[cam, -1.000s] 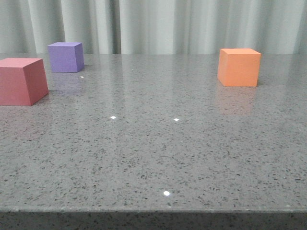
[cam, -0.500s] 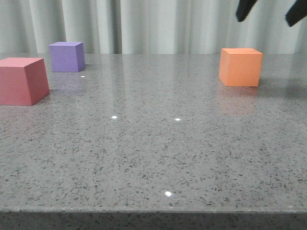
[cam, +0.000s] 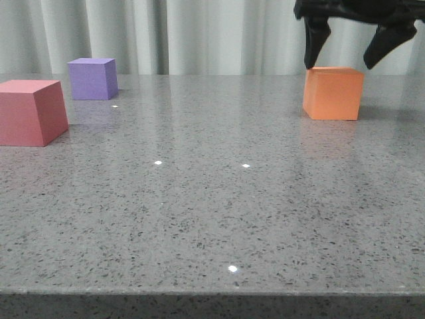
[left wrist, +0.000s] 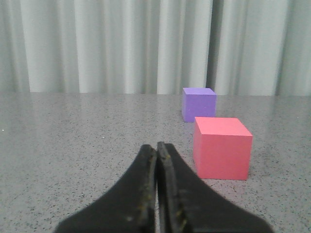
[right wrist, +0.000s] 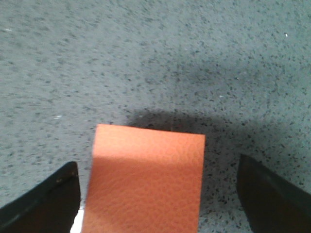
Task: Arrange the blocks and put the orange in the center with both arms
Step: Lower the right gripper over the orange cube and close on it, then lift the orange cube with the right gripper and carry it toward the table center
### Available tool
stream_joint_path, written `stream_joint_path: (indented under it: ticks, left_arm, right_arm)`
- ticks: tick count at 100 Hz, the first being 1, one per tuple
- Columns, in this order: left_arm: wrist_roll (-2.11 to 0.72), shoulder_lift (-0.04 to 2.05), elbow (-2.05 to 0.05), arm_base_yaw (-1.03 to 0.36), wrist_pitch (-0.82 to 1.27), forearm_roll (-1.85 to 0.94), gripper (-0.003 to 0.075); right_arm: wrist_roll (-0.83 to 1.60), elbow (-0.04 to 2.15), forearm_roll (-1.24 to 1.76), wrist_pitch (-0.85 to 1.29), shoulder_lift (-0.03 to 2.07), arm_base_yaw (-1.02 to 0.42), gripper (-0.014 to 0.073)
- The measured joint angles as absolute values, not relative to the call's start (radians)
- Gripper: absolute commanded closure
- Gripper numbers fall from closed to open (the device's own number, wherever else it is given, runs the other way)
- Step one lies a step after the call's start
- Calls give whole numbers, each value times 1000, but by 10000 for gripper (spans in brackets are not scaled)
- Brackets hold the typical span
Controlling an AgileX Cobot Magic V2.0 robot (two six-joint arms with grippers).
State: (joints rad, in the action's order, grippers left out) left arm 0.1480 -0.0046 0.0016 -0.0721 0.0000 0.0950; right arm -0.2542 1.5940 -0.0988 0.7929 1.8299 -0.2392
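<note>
The orange cube point(cam: 333, 93) sits on the grey table at the back right. My right gripper point(cam: 343, 61) hangs open just above it, fingers spread wider than the cube; in the right wrist view the cube point(right wrist: 146, 177) lies between the two fingers point(right wrist: 46, 201), untouched. The purple cube point(cam: 93, 78) is at the back left and the pinkish-red cube point(cam: 30, 111) at the left edge. In the left wrist view my left gripper point(left wrist: 156, 148) is shut and empty, low over the table, with the pinkish-red cube point(left wrist: 222, 148) ahead beside it and the purple cube point(left wrist: 198, 104) behind that.
A grey speckled stone table point(cam: 219, 199) fills the view, with its front edge at the bottom. A pale curtain point(cam: 199, 33) hangs behind the table. The left arm does not show in the front view.
My right gripper has come down into the front view from above and now hangs open just over the orange cube. The cubes have not moved.
</note>
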Motion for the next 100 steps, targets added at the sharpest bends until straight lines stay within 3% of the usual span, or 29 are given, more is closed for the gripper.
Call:
stream_joint_path:
  ticks: [14,36,67,100]
  left_arm:
    - [148,-5,2,-72,0,95,739]
    - [148,-5,2,-72,0,95,739]
    - [148,-5,2,-72,0,95,739]
    - [148,-5,2,-72,0,95,739]
  right_arm:
    - [-267,1596,-109,793,1864,-239,-19]
    - [-269,1596,-109,795,1877,-241,200]
    - [-313,1718,-114,920,1877,-283,202]
    - [-524,1865,-234,960,1893,-473,202]
